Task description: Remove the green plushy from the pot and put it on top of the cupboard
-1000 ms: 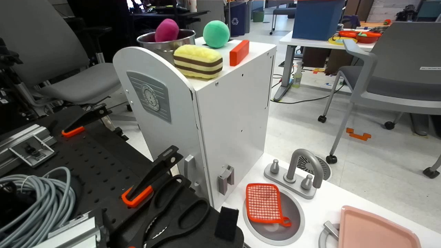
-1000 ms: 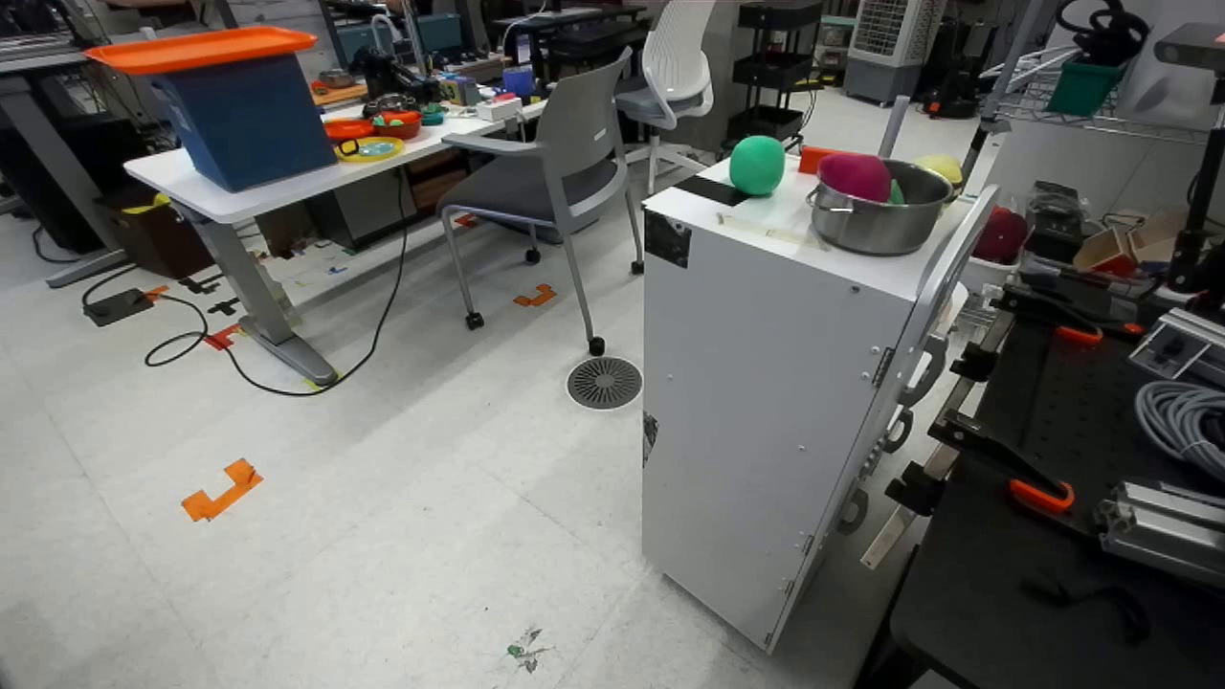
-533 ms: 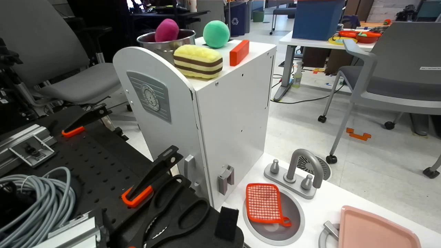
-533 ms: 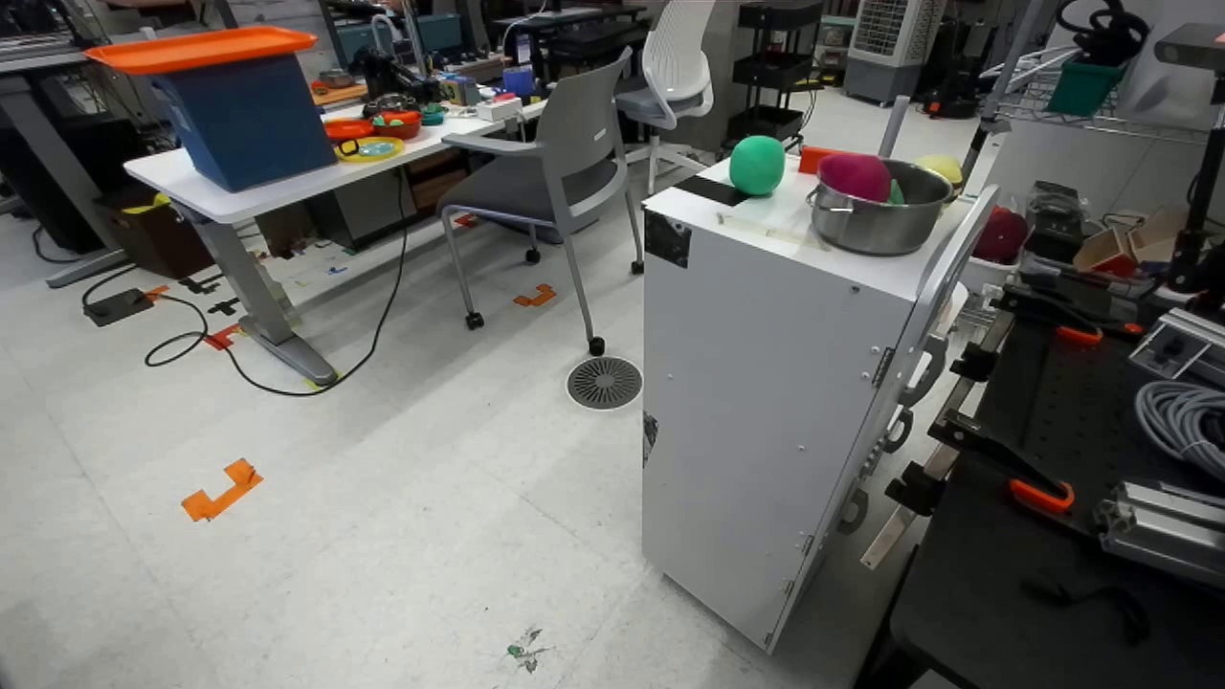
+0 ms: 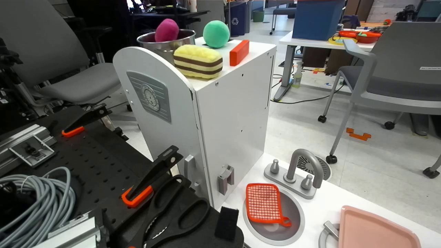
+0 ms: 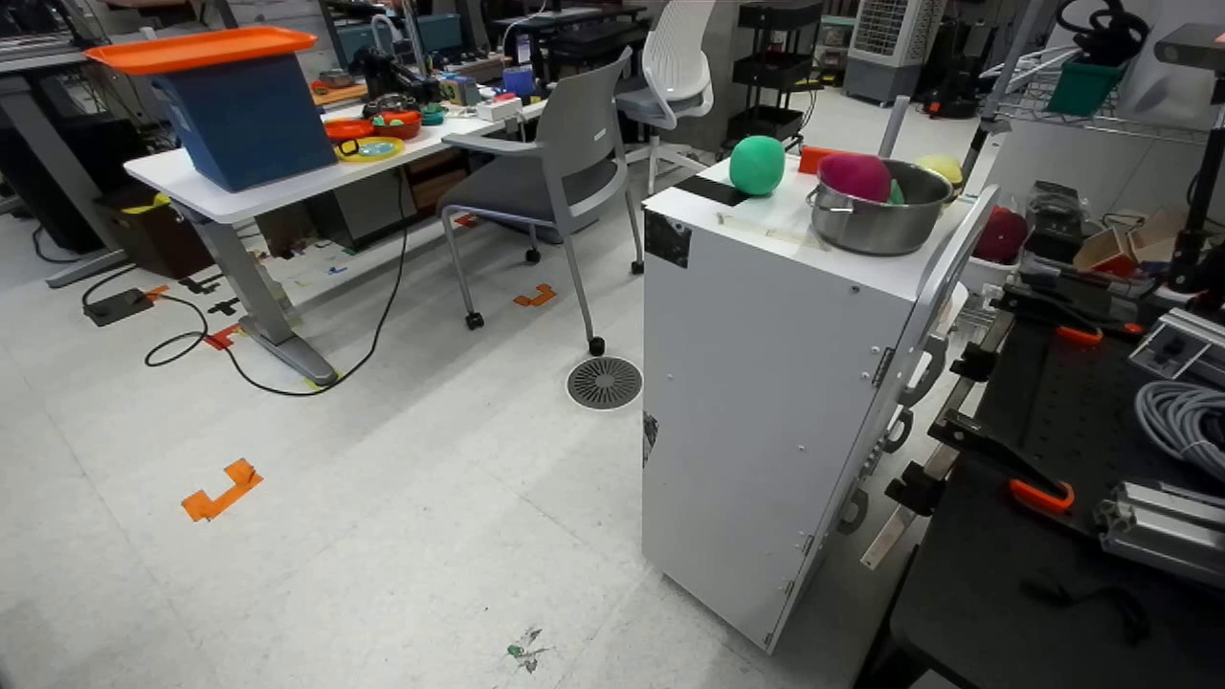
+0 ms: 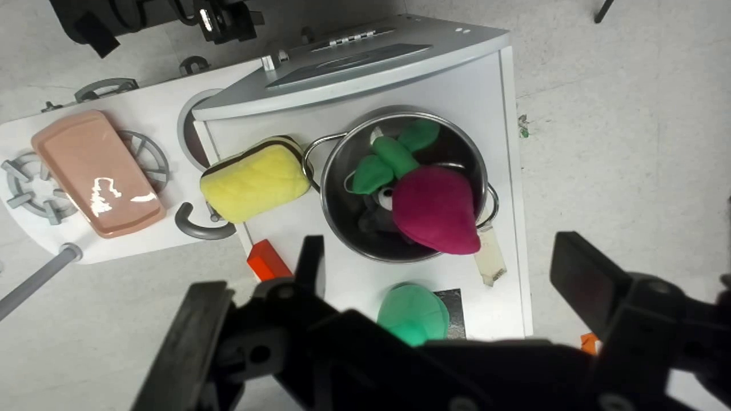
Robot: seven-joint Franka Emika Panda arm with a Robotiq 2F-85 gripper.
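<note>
The green plushy, a round green ball, rests on top of the white cupboard, outside the pot; it shows in both exterior views point(image 5: 216, 33) point(image 6: 757, 165) and in the wrist view point(image 7: 414, 311). The cupboard point(image 5: 234, 113) also fills the right of an exterior view point(image 6: 766, 402). The steel pot point(image 6: 876, 230) stands beside the green plushy. A pink plushy point(image 7: 437, 208) with green leaves sits in the pot and overhangs its rim. My gripper point(image 7: 438, 242) is open and empty above the cupboard top; its fingers are wide apart. It is out of both exterior views.
A yellow striped plush point(image 5: 198, 62) and an orange block point(image 5: 239, 52) lie on the cupboard top. The cupboard's rounded panel point(image 5: 155, 89) rises along one edge. A toy sink point(image 5: 296, 220), faucet point(image 5: 305, 168) and pink tray point(image 5: 375, 229) are on the lower white surface.
</note>
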